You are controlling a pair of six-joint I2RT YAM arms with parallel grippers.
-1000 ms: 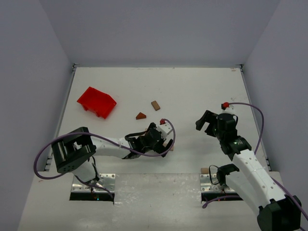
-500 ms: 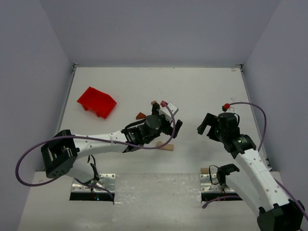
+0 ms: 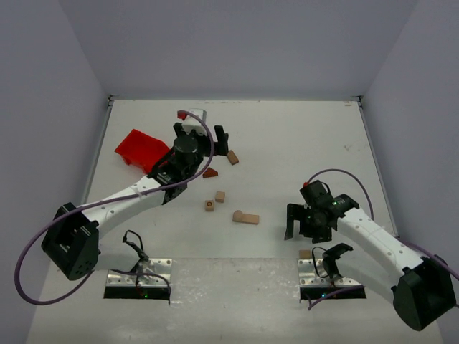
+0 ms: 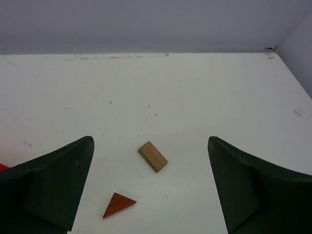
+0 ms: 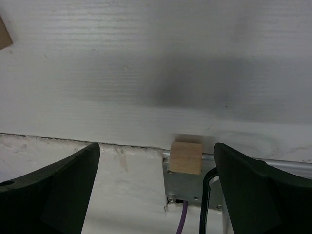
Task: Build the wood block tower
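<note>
The pale tan plank base [image 3: 246, 217] lies mid-table, with two light cubes [image 3: 220, 196] [image 3: 209, 205] to its left. The reddish-brown triangular roof piece [image 3: 210, 173] and a tan rectangular block [image 3: 232, 156] lie farther back. My left gripper [image 3: 203, 136] hovers open and empty above them. In the left wrist view [image 4: 149, 146] the block [image 4: 153, 156] and the roof piece [image 4: 119, 204] show between its fingers. My right gripper [image 3: 305, 231] is open near the front edge. A third cube [image 3: 305, 254] sits on the base plate, and it shows between the right fingers [image 5: 185, 157].
A bright red plastic bin [image 3: 143, 151] stands at the back left, beside my left arm. Metal base plates [image 3: 140, 274] and purple cables [image 3: 337, 290] run along the near edge. Grey walls enclose the table on three sides.
My left gripper has risen from the plank and swung back-left over the roof piece, which uncovers the two cubes. My right gripper has swung from the back right to the near edge.
</note>
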